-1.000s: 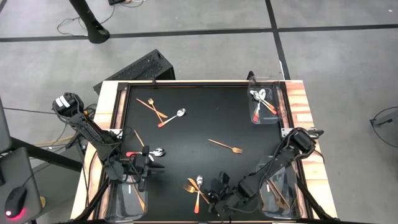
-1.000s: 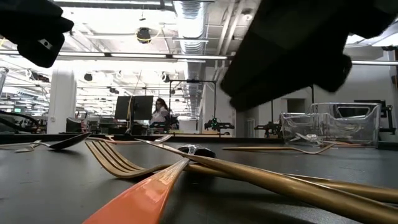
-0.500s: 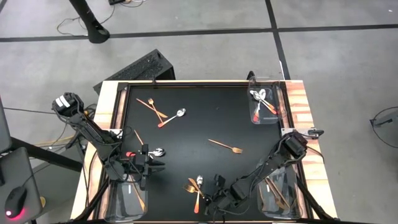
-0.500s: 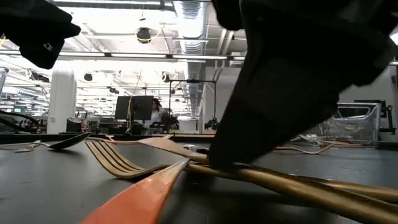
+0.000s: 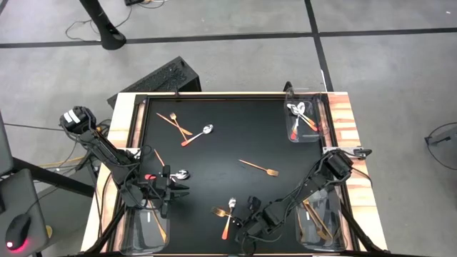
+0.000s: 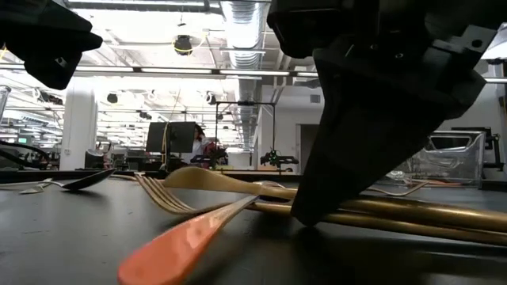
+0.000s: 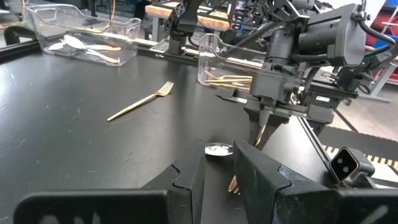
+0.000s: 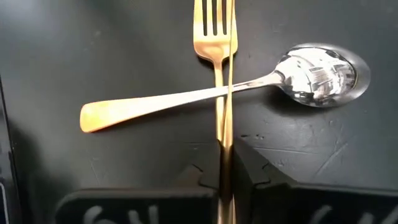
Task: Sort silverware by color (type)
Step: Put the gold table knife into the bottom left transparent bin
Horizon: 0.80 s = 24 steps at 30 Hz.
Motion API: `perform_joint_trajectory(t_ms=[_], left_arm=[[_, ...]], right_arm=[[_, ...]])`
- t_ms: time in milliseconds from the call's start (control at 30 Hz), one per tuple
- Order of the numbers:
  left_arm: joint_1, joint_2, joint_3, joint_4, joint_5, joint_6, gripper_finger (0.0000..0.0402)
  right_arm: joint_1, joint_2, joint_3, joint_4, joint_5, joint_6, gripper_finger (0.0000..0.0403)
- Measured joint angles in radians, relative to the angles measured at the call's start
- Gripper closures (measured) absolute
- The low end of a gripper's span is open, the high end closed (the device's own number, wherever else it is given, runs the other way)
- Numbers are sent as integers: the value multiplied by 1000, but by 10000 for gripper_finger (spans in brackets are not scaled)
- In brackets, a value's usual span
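Note:
My right gripper (image 5: 246, 220) is low at the table's near edge, shut on a thin gold stick-like piece (image 8: 230, 62). That piece runs over a gold fork (image 8: 214, 25) and across the orange handle of a silver spoon (image 8: 317, 71). In the low view the dark finger (image 6: 356, 142) stands on the gold pieces (image 6: 396, 210). My left gripper (image 5: 178, 188) waits open near the left side. It is beside a silver spoon with a red handle (image 5: 178, 173) and touches nothing. Another gold fork (image 5: 260, 168) and mixed pieces (image 5: 187, 130) lie flat on the table. My right gripper pinches the gold stick-like piece between its two fingers (image 8: 196, 186), on the stretch (image 8: 225, 152) just short of the crossing spoon handle. The fingers come from above, pointing down, and the piece runs lengthwise out of the gap. Its far part lies over the spoon's handle and the fork.
A clear bin (image 5: 303, 121) at the far right holds silver, red-handled pieces. A clear bin (image 5: 318, 218) at the near right holds gold ones. Another clear bin (image 5: 146, 228) sits at the near left. The black mat's middle (image 5: 228, 153) has a gold fork on it.
My right gripper has moved down onto the crossed pieces at the near edge. The gold fork and the orange-handled spoon have slid and turned a little on the table.

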Motion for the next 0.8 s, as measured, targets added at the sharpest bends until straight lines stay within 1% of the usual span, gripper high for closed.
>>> perform_joint_trajectory(t_ms=[133, 233, 300, 367, 533, 667, 800], left_arm=[[0, 0, 0, 0, 0, -5, 331], [0, 0, 0, 3, -2, -7, 331], [2, 0, 0, 7, -11, -14, 331], [2, 0, 0, 7, -12, -20, 331], [2, 0, 0, 8, -12, -32, 331], [2, 0, 0, 8, -12, -40, 331], [2, 0, 0, 6, 3, -51, 331]], right_arm=[[0, 3, 38, -58, 10, -7, 381], [0, 4, 85, -139, 67, -4, 378], [2, 4, 120, -203, 115, -3, 368], [1, 4, 150, -261, 136, -3, 356], [-8, 4, 159, -294, 137, -1, 337], [-18, 3, 132, -382, 121, 80, 333], [-19, 3, 123, -425, 99, 110, 332]])
